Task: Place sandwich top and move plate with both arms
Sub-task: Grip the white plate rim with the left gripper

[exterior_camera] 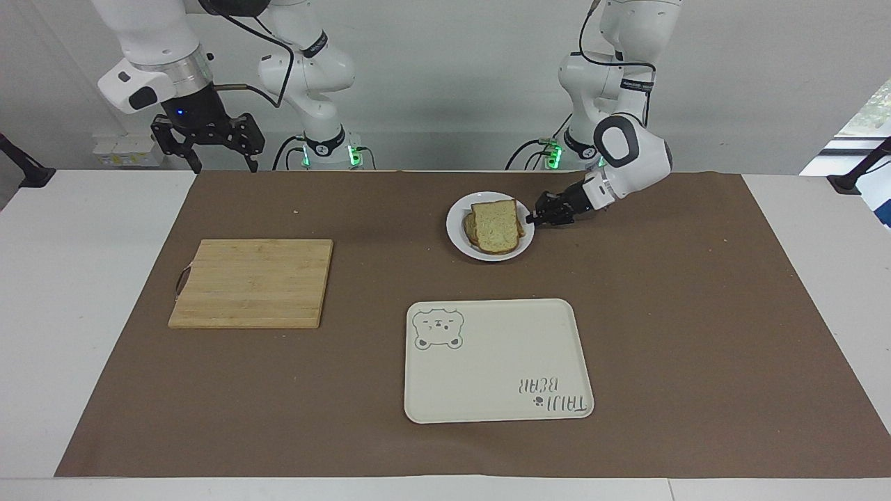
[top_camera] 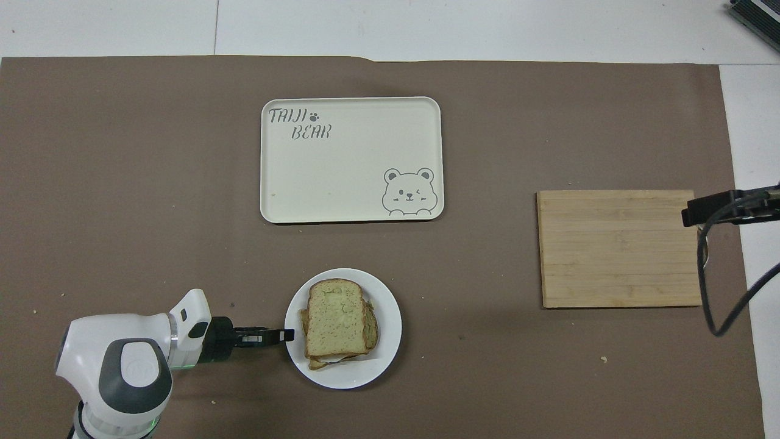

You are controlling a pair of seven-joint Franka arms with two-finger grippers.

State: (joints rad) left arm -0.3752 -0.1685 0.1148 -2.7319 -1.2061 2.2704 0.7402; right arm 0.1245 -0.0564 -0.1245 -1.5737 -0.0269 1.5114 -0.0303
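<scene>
The sandwich top, a pale speckled bread slice, lies on top of the other slices on the white plate, which stands on the brown mat near the robots. In the overhead view the slice covers less than half of the plate. My left gripper is low at the plate's rim on the left arm's side, its fingers closing on the rim; it also shows in the overhead view. My right gripper hangs open and empty, raised over the table's edge at the right arm's end, and waits.
A cream bear tray lies farther from the robots than the plate; it also shows in the overhead view. A wooden cutting board lies toward the right arm's end and shows from overhead too.
</scene>
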